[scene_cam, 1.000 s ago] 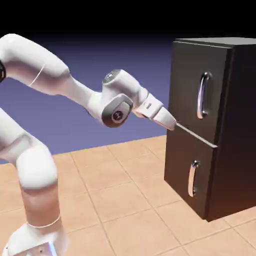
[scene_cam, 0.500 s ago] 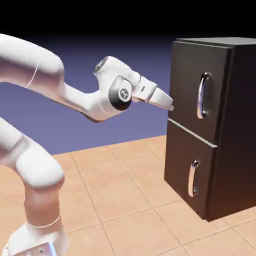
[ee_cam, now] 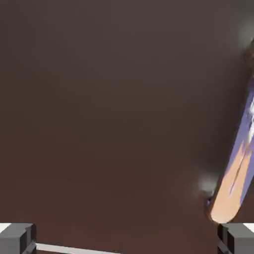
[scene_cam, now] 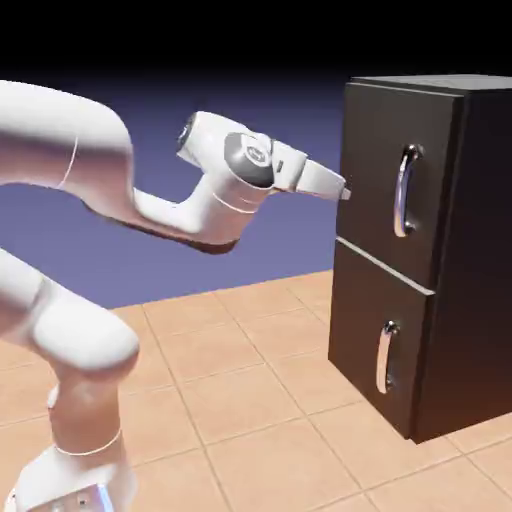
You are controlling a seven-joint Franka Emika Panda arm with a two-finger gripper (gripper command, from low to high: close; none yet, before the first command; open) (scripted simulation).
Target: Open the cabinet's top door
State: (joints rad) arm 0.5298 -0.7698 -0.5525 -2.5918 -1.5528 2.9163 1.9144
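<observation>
The cabinet point(scene_cam: 480, 250) stands dark and tall at the exterior view's right. Its top door point(scene_cam: 375, 160) is flush and carries a long curved silver handle point(scene_cam: 404, 190). My gripper point(scene_cam: 343, 190) points at the door's left edge, about level with the middle of the handle and left of it. In the hand view the top door point(ee_cam: 114, 109) fills the frame, with the handle point(ee_cam: 239, 163) slanting down the right side. My gripper point(ee_cam: 127, 240) is open; the fingertips point(ee_cam: 17, 239) stand far apart with only dark panel between them.
Below the top door sits a shorter lower panel point(scene_cam: 360, 340) with its own short silver handle point(scene_cam: 385, 357). The cabinet stands on a tan tiled surface point(scene_cam: 250, 400). My white arm point(scene_cam: 80, 330) rises at the exterior view's left.
The hand has risen from the seam between the two panels to the middle height of the top door, and the wrist has turned. The jaws stayed open.
</observation>
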